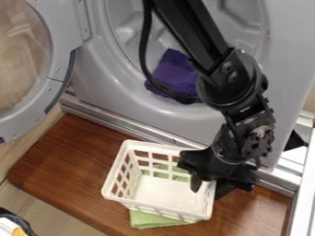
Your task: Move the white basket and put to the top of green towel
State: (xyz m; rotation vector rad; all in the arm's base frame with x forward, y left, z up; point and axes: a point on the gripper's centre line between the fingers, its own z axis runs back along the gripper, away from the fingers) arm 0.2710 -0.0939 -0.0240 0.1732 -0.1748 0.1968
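At the left of the camera view, the brown board [67, 161] gives a flat, smooth-looking bed, so a sideways shove could make things slide. Next comes the white basket [157, 206], its base over the green towel [150, 220], which pokes out below the near side. I judge the basket light, thin plastic: stiff enough to keep its shape, though its latticed walls may flex if I squeeze hard. The towel should be soft and apt to ruck up, so I would want a lift rather than a drag. At the basket's right wall is my gripper [209, 186]; I am partly open, not clamped on. That upper rim suits my hold, though taking it off-centre may tip the basket.
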